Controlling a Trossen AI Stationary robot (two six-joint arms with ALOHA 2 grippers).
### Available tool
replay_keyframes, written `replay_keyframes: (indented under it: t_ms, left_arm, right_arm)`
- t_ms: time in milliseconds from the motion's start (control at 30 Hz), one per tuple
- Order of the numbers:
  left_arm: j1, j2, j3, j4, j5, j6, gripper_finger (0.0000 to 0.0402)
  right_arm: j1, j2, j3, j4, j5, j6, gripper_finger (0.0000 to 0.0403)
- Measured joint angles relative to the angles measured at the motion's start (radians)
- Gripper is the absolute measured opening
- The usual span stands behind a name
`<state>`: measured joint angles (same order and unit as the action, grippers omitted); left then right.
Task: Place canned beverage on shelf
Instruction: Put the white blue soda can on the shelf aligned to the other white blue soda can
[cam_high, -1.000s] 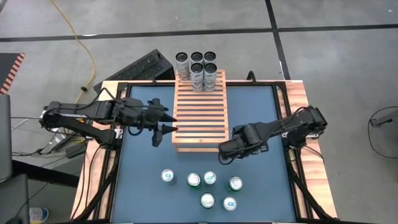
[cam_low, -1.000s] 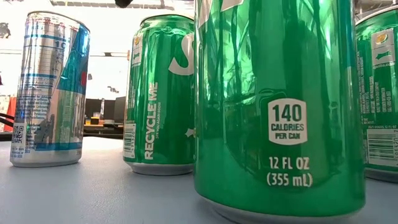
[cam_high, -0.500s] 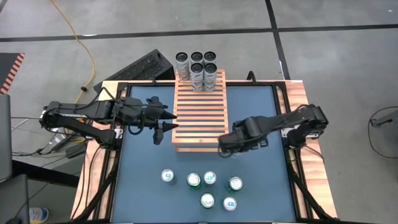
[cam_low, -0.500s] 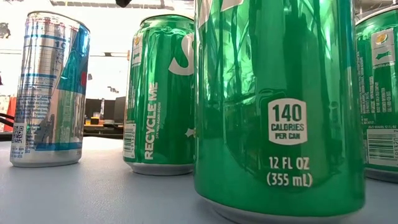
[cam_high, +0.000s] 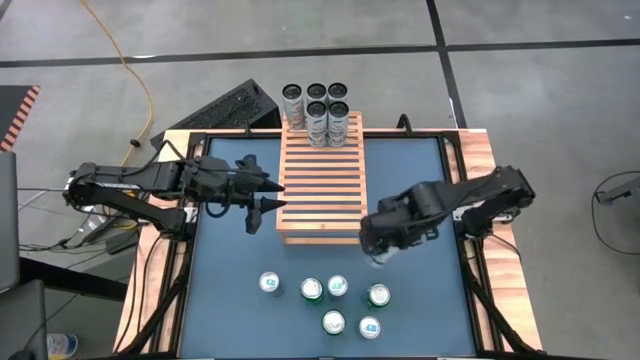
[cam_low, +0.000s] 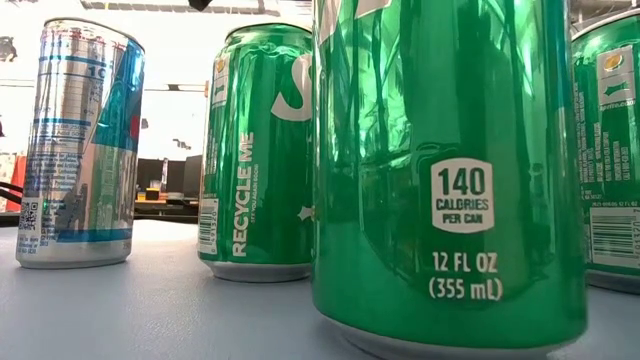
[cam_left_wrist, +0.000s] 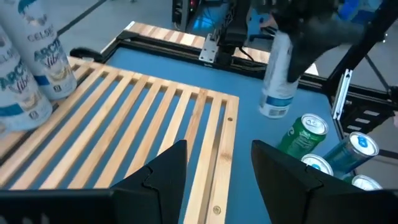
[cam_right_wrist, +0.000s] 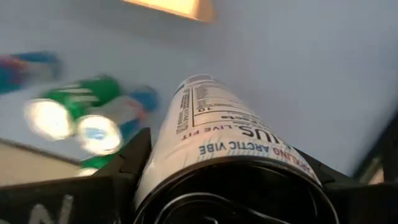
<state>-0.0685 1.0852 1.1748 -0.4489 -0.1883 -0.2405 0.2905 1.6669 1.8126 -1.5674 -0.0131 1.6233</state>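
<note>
The wooden slatted shelf (cam_high: 320, 180) lies in the table's middle, with several white cans (cam_high: 315, 110) standing on its far end. My right gripper (cam_high: 385, 240) is shut on a slim white can (cam_high: 377, 260) just off the shelf's near right corner; the can also shows in the left wrist view (cam_left_wrist: 277, 81). My left gripper (cam_high: 265, 195) is open and empty over the shelf's left edge, and shows in its own wrist view (cam_left_wrist: 214, 174). Several green and silver-blue cans (cam_high: 330, 295) stand on the blue table near its front. My right gripper pinches the white can's upper body (cam_left_wrist: 281, 53) between its two fingers (cam_right_wrist: 127, 165), one on each side of the round wall. The fingers come from above, slanting down. The can hangs nearly upright below them, its bottom end (cam_left_wrist: 273, 111) seemingly clear of the table.
The loose cans fill the low view, a silver-blue one (cam_low: 80, 145) and green ones (cam_low: 450, 170). A black frame and wooden border (cam_high: 480, 160) run round the table. A dark keyboard-like object (cam_high: 225, 108) lies beyond the far left corner.
My right gripper, holding the white can, has turned at the shelf's near right corner and shifted a little toward the table's right and near edges; the can's lower end now shows below it.
</note>
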Motion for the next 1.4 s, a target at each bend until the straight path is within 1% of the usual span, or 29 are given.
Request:
replay_keyframes:
  t_ms: [100,233,333,400,500,667,800,933,1033,1100,1267,1400]
  left_arm:
    - [0.000,0.018,0.001,0.014,0.006,0.030,0.0167]
    - [0.000,0.069,0.002,0.078,0.138,0.129,0.0167]
    - [-0.002,0.125,0.001,0.135,0.178,0.133,0.0176]
    - [0.000,0.155,0.000,0.132,0.180,0.147,0.0191]
    - [0.003,0.202,0.001,0.191,0.183,0.147,0.0225]
    - [0.004,0.254,0.003,0.264,0.204,0.084,0.0290]
    - [0.007,0.281,0.037,0.263,0.209,0.073,0.0317]
    - [0.007,0.298,0.084,0.271,0.201,0.111,0.0321]
    - [0.007,0.318,0.101,0.267,0.156,0.141,0.0322]
    - [0.014,0.340,0.112,0.283,0.143,0.152,0.0322]
    - [0.042,0.375,0.129,0.282,0.140,0.152,0.0322]
    - [0.060,0.375,0.129,0.288,0.182,0.153,0.0322]
  right_arm:
    - [-0.025,-0.003,0.057,-0.004,0.054,-0.028,0.0230]
    - [-0.070,0.009,0.154,0.005,0.096,-0.114,0.0230]
    - [-0.097,0.032,0.217,-0.005,0.125,-0.171,0.0230]
    - [-0.112,0.056,0.256,-0.001,0.139,-0.211,0.0230]
    - [-0.133,0.082,0.299,0.005,0.147,-0.270,0.0230]
    - [-0.150,0.114,0.353,0.008,0.148,-0.355,0.0230]
    - [-0.159,0.122,0.375,0.007,0.157,-0.394,0.0230]
    - [-0.172,0.122,0.375,0.016,0.165,-0.417,0.0230]
    - [-0.177,0.122,0.375,0.060,0.168,-0.447,0.0230]
    - [-0.177,0.122,0.375,0.089,0.167,-0.470,0.0230]
    - [-0.175,0.122,0.375,0.117,0.169,-0.486,0.0230]
    - [-0.174,0.122,0.375,0.120,0.170,-0.504,0.0230]
